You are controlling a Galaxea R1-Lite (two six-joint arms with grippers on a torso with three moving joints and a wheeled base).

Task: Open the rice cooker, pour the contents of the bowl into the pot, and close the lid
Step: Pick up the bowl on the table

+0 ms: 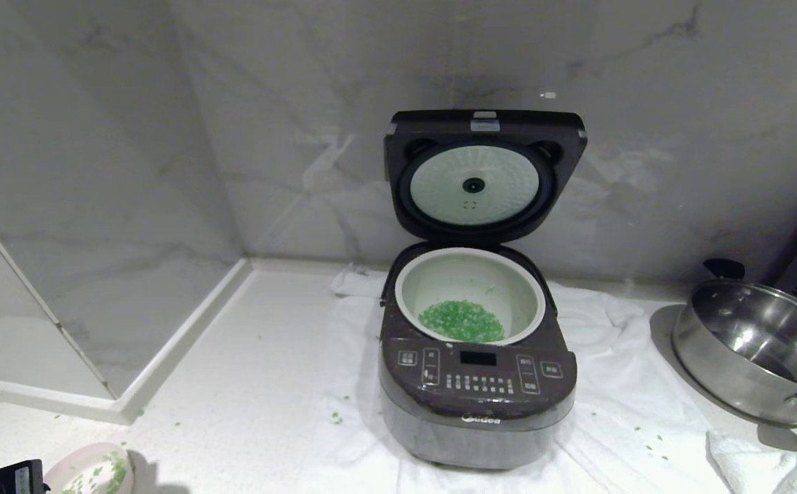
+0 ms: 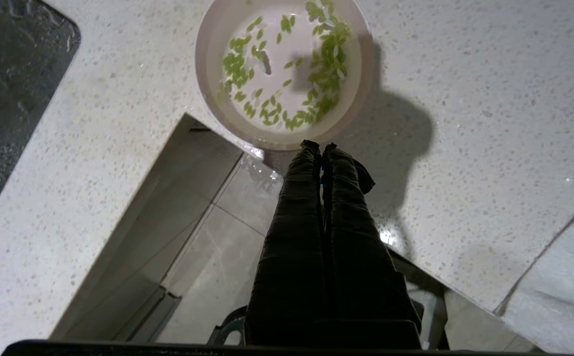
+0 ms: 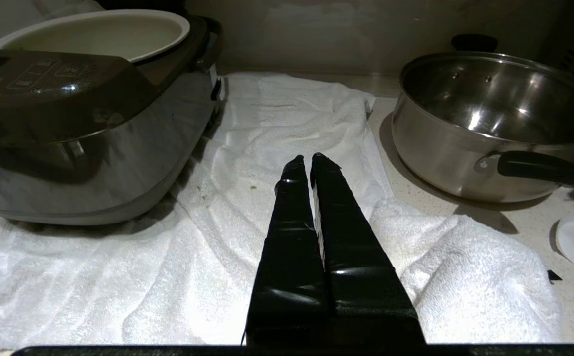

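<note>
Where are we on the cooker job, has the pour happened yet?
Lid is up, and green bits lie in the pot, so the pour looks mostly done. The bowl is still held above the counter with some bits left; the left gripper is shut on its rim. Closing the lid remains.

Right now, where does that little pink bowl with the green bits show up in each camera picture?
Head view: the pink bowl sits at the bottom left corner, partly cut off.
Left wrist view: the bowl is at the top centre, held by its rim in the left gripper.
Right wrist view: not in it.
Shared landmark: the white towel.
</note>
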